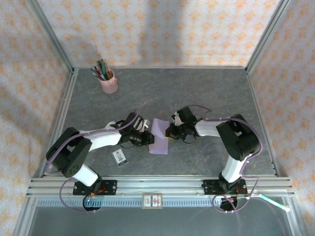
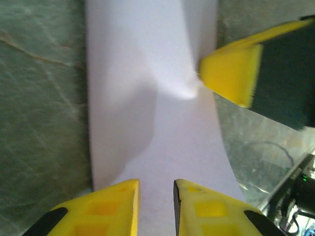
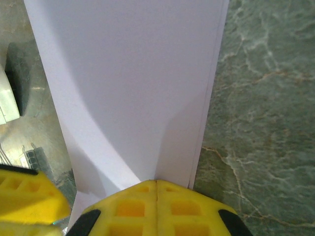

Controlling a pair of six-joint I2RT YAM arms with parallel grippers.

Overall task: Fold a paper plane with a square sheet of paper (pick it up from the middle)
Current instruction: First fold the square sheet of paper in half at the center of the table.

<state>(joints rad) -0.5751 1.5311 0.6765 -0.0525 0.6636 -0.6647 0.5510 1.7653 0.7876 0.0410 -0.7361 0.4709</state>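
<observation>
The square sheet of paper is lavender and folded into a long rectangular strip; it lies on the dark table between both arms. My right gripper is shut on the strip's right edge, fingertips pressed together where the paper meets them. In the left wrist view its yellow finger puckers the paper and lifts that edge slightly. My left gripper hovers at the strip's left side, its jaws a narrow gap apart with paper showing beneath them.
A small white card with dark print lies near the left arm's base side. A pink cup of pens stands at the back left. Metal frame rails and patterned walls border the marbled table.
</observation>
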